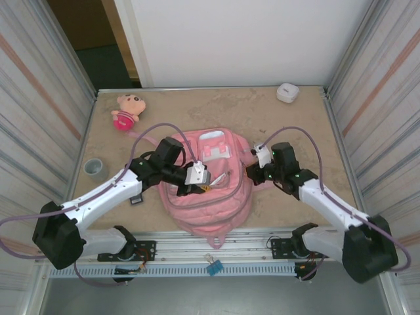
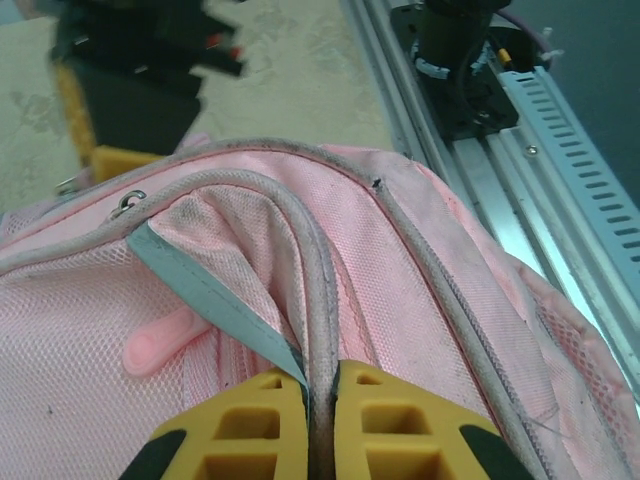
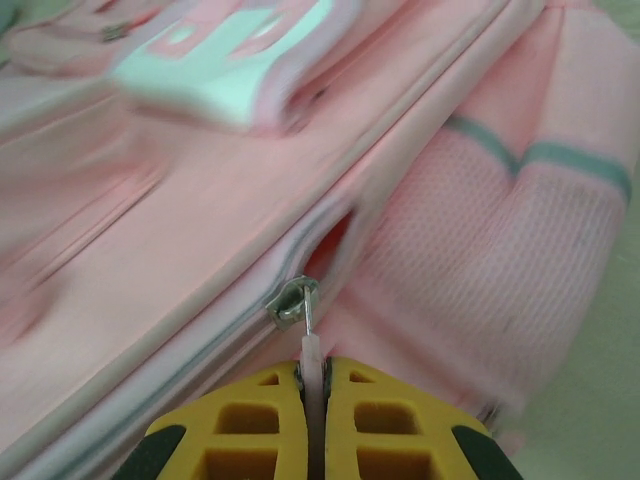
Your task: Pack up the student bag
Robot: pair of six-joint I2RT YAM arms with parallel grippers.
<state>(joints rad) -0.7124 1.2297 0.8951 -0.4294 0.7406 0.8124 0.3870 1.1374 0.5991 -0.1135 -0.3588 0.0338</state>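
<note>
Left jaws pinch shut on grey piping [image 2: 318,320] of the student bag [image 1: 207,190]; right jaws clamp its zip pull [image 3: 312,352]. Bag lies central on the worktop [image 1: 295,125]. Best to anchor left firmly, drawing right steadily along the track.

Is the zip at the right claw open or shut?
Slightly open: a short gap shows beside the slider; the right claw pinches its pull.

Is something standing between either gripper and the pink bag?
Nothing visible. Both touch the bag: the left gripper is shut on its grey edge cord, the right gripper on its zip pull.
</note>
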